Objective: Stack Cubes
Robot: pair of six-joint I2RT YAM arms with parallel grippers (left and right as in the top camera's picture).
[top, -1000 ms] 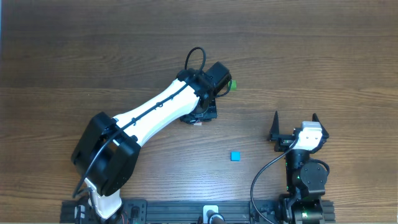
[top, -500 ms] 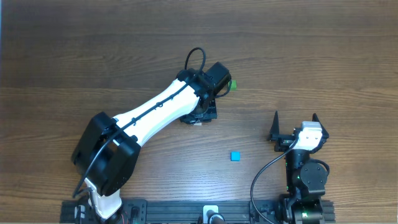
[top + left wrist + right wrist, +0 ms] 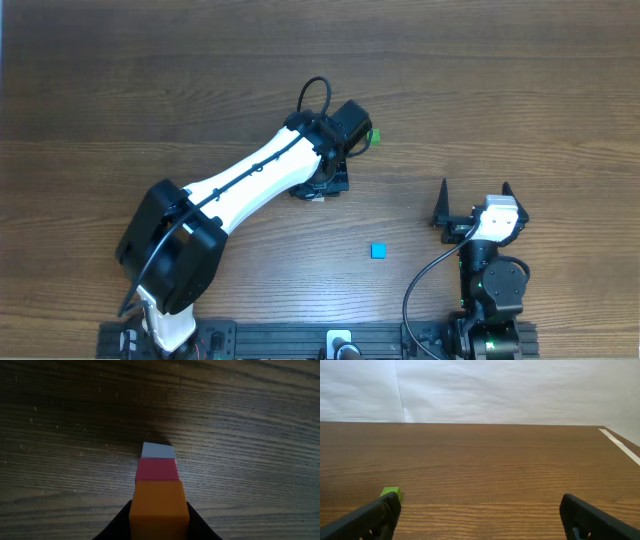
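Left gripper: we see the left gripper [image 3: 159,505] closed on the orange cube [image 3: 159,512], one dark finger [image 3: 117,527] pressed to each of two opposite sides.
Orange cube: it is the topmost of three cubes in a column. From the left wrist view we cannot tell whether it rests on the cube below or is held just above it.
Red cube: we find the red cube [image 3: 156,470] directly under the orange one.
Pale cube: a pale grey-blue cube [image 3: 158,450] lies at the bottom, standing on the bench [image 3: 100,80].
Stack position: near the middle of the bench, well away from every edge.
Green cube: the green cube [image 3: 374,136] sits alone on the bench just beside the left arm's wrist, toward the far edge from the arm bases.
Blue cube: the blue cube [image 3: 378,250] lies alone between the two arms, closer to the edge where the bases stand, well apart from the green one.
Right gripper: we see the right gripper [image 3: 472,203] spread wide with nothing between its fingers [image 3: 372,517], near its own base at the bench's right side.
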